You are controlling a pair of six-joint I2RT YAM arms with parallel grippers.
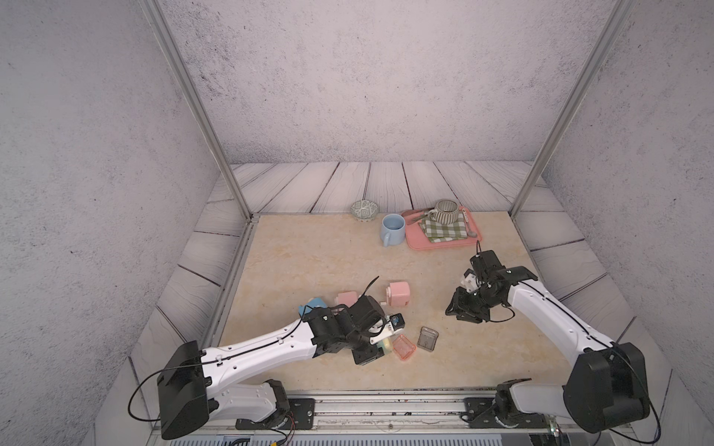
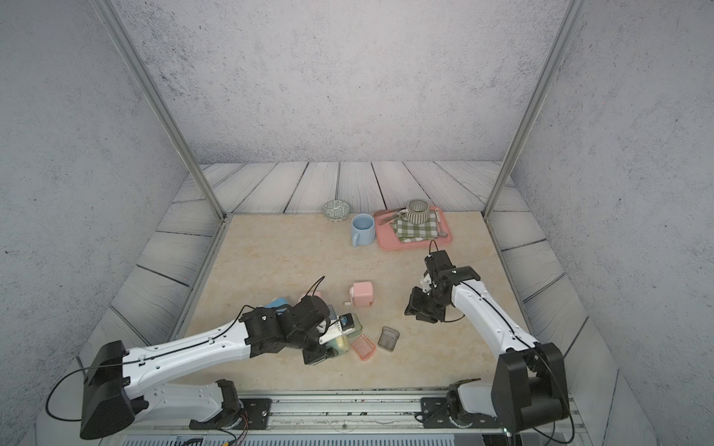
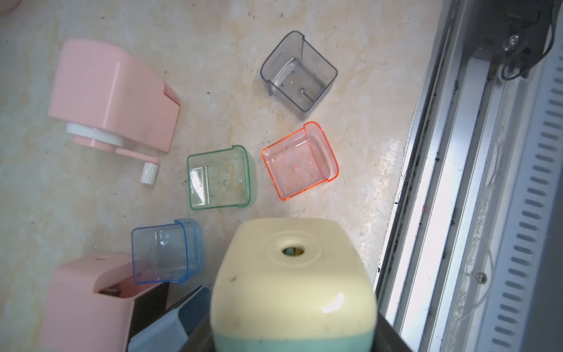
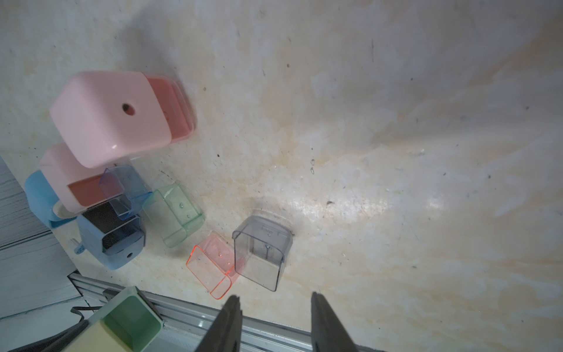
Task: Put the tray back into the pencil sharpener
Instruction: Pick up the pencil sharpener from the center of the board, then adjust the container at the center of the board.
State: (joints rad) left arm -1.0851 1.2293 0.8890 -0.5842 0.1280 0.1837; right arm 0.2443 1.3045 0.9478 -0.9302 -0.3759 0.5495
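Left tool (image 1: 376, 345) tight around cream sharpener (image 3: 292, 274), pencil hole (image 3: 293, 251) outward; right tool (image 4: 274, 296) half-open, empty.

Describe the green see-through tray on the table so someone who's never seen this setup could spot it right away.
Look at the near edge of the beige tabletop, where the left arm reaches over a cluster of clear trays. The green tray lies open side up between the blue tray and the orange tray; only it is tinted green.
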